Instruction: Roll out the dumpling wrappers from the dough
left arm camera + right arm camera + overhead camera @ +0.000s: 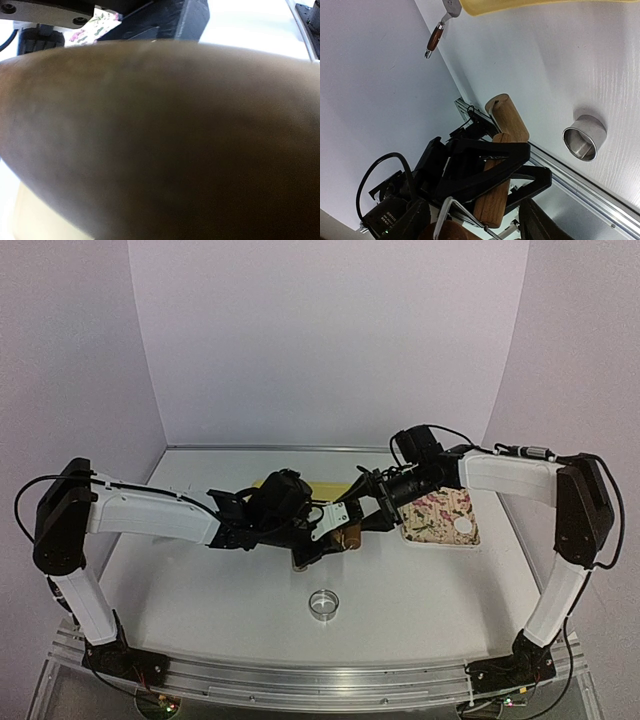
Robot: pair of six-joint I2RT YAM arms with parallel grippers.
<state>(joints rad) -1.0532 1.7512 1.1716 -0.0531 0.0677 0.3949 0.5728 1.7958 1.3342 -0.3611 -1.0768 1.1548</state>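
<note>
The left fingers point(485, 147) are closed down on the middle of the rolling pin point(507, 120) and clamp it from both sides, with both wooden ends projecting clear of the grip. The pin is held at the centre of the tabletop point(420, 590). Its long axis appears to run roughly between the left and right edges, slightly skewed (the left wrist view is filled by blurred brown wood and gives no further detail). The right fingers point(365, 512) stand just beside the end of the pin nearer the right edge. Whether they are spread or touching the wood cannot be determined. The pale yellow sheet point(495, 6), judged to be a cutting board, lies flat just beyond the pin toward the far edge. The coming stroke therefore depends on carrying the pin away from the near edge, with its axis kept crosswise to that travel. The left arm already has the pin and is the nearer arm for this stroke. One dumpling wrapper point(463, 527), a small, thin white disc, lies on the floral board point(435, 510) near the right edge, well apart from the pin. The ring cutter point(323, 604) is a short, shiny metal cylinder standing on its rim near the middle of the near edge. The pin is a wooden handle with a wooden roller on a metal frame at each end. A tool with a wooden handle point(435, 39) and a metal neck lies beside the sheet.
</note>
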